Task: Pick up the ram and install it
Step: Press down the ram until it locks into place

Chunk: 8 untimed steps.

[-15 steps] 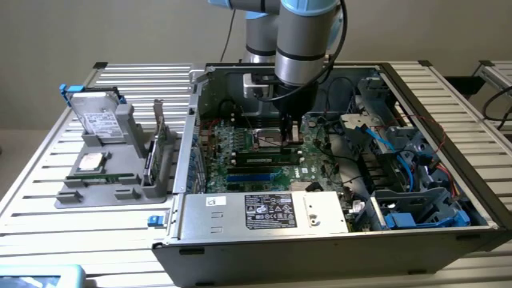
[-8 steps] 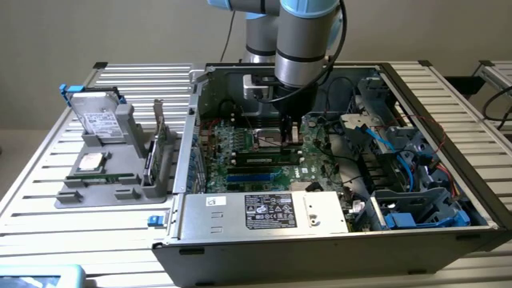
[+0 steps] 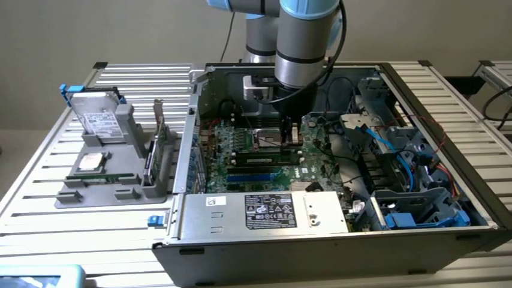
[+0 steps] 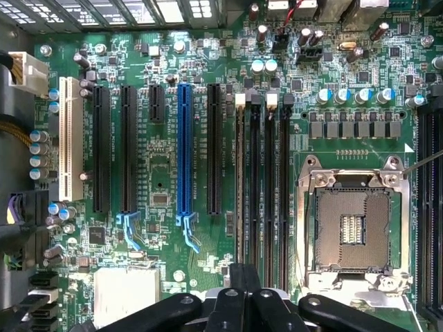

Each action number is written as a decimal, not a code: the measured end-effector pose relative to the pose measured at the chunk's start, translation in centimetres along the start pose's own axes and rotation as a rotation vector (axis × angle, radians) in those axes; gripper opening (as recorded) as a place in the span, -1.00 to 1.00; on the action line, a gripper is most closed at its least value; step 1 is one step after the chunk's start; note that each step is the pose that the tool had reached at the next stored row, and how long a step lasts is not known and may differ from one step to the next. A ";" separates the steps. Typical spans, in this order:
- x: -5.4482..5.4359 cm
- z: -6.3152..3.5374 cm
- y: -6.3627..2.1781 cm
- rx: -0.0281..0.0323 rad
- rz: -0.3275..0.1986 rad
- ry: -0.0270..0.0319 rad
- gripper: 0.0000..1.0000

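Ram: you find the long, narrow green circuit-board stick (image 3: pixel 101 178) lying flat on the grey moulded parts tray (image 3: pixel 112 195), at the exterior view's left and outside the computer; nothing grips it.
Tray neighbours: behind the ram on that tray, the silver boxy hard drive (image 3: pixel 100 117) leans upright, and the taller green expansion card with a metal bracket (image 3: pixel 159 129) stands on edge near the tray's case side.
Gripper: your black gripper (image 3: pixel 289 133) (image 4: pixel 242 297) is well apart from the ram, down inside the open case, with its fingers brought together and nothing that you can see between them.
Under the gripper: it hangs over the green motherboard (image 3: pixel 256 147) (image 4: pixel 159 173), nearest the row of long black memory slots (image 4: pixel 266 180) and just beside the square metal-framed processor socket (image 3: pixel 268 139) (image 4: pixel 353 228).
Case: the open dark grey computer tower (image 3: pixel 320 240) lies on its side, with a silver labelled power-supply box (image 3: pixel 264 211) along its near edge.
Surface: tray and case both rest on the ribbed aluminium table (image 3: pixel 48 216).
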State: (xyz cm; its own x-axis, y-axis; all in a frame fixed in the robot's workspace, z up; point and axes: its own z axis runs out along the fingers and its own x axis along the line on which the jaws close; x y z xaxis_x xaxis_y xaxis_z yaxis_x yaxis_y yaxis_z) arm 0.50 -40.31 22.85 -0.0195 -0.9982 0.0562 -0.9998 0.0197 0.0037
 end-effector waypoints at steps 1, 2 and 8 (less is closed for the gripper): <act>0.0 0.01 0.00 -0.0001 0.000 0.0002 -0.79; 0.0 0.02 0.00 -0.0001 0.000 0.0002 -0.79; 0.0 0.12 0.00 -0.0001 0.000 0.0001 -0.79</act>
State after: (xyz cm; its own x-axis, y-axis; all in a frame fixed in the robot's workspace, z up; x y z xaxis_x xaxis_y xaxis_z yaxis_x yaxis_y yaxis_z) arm 0.50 -40.31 22.73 -0.0195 -0.9982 0.0563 -0.9998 0.0198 0.0038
